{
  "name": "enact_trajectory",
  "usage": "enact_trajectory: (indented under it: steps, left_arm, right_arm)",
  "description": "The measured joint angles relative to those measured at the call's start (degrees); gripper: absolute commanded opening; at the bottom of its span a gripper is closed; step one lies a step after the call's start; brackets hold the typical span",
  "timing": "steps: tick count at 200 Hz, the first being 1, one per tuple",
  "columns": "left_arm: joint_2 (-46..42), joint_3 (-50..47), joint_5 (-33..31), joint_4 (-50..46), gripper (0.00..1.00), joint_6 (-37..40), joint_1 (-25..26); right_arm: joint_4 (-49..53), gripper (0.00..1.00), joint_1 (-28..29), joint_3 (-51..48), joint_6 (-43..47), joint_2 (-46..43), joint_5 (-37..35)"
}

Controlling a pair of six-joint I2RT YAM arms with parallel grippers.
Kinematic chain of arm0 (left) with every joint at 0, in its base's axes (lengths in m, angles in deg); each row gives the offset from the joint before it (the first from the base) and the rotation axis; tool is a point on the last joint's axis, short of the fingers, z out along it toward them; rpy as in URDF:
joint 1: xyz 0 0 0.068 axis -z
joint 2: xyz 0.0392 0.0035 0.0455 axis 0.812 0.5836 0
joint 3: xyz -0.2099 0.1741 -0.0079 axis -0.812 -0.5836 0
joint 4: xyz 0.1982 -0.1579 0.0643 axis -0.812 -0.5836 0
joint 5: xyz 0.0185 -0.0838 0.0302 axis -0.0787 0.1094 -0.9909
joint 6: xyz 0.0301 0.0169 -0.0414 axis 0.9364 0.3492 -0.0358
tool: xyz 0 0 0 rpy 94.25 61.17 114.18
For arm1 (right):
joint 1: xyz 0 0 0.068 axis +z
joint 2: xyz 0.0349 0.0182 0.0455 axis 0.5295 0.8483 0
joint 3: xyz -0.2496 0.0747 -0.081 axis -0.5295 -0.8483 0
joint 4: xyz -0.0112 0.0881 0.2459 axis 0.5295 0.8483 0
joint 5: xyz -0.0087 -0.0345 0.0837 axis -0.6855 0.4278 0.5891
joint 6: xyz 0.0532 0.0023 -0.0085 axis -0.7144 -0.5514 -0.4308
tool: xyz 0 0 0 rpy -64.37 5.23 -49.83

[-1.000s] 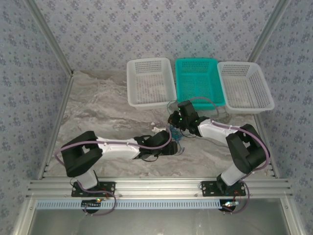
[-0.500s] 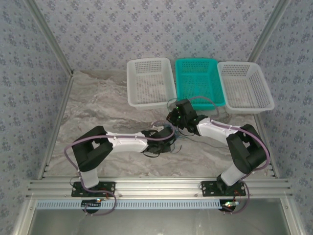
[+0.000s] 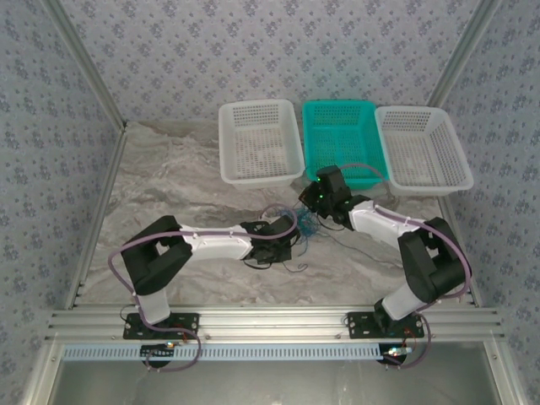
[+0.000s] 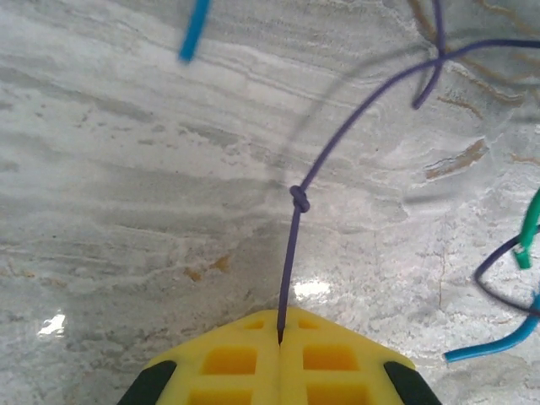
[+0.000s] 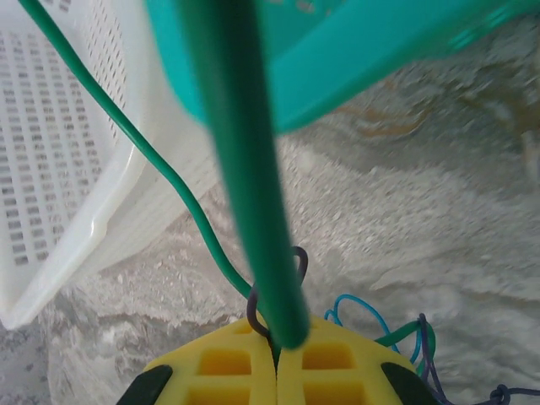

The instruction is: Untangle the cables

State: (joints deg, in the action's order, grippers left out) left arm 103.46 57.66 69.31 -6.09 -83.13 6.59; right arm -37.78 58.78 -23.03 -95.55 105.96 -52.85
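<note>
The cables [image 3: 305, 224] form a small blue, green and dark wad on the marbled table between my two grippers. My left gripper [image 3: 293, 239] sits just left of the wad. In the left wrist view the left gripper [image 4: 280, 327] is shut on a thin dark purple cable [image 4: 291, 253] that has a knot [image 4: 299, 199] a little way out. My right gripper [image 3: 310, 205] is at the wad's far side. Seen from the right wrist, the right gripper [image 5: 277, 342] is shut on a green cable [image 5: 245, 169], with a dark loop [image 5: 299, 261] beside it.
Three baskets stand at the back: white [image 3: 258, 142], teal [image 3: 341, 139] and white [image 3: 422, 149]. The teal basket [image 5: 337, 51] and a white one [image 5: 59, 169] are close ahead of the right gripper. Loose blue [image 4: 498, 344] and green [image 4: 529, 228] strands lie right of the left gripper.
My left gripper reached the wad and shut on the dark purple cable. The right gripper drew back to the right with the green cable, stretching the wad.
</note>
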Motion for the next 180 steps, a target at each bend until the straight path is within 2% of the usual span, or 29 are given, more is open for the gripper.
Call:
enact_trajectory:
  steps: [21, 50, 78, 120, 153, 180]
  left_arm:
    - [-3.4, -4.2, -0.4, 1.6, 0.0, 1.2, -1.8]
    - [-14.0, -10.6, -2.9, -1.9, 0.0, 3.6, -6.8]
    - [-27.0, -13.0, -4.5, -5.3, 0.0, 5.9, -12.7]
    - [-42.7, -13.2, -5.7, -11.9, 0.0, 10.4, -23.0]
    - [-49.6, -12.5, -6.8, -19.0, 0.0, 14.3, -32.8]
    - [-51.4, -9.0, -6.6, -23.2, 0.0, 17.4, -39.4]
  right_arm:
    - [1.0, 0.0, -2.6, -1.8, 1.0, -1.8, 0.2]
    - [3.1, 0.0, -6.3, -4.6, 3.2, -5.1, 0.4]
    - [4.9, 0.0, -9.4, -8.5, 4.5, -8.5, 0.4]
    - [6.9, 0.0, -10.1, -15.4, 4.7, -13.3, 0.0]
    - [10.9, 0.0, -11.1, -19.9, 3.3, -19.8, -3.7]
    - [15.3, 0.0, -13.5, -23.9, -0.1, -26.7, -8.2]
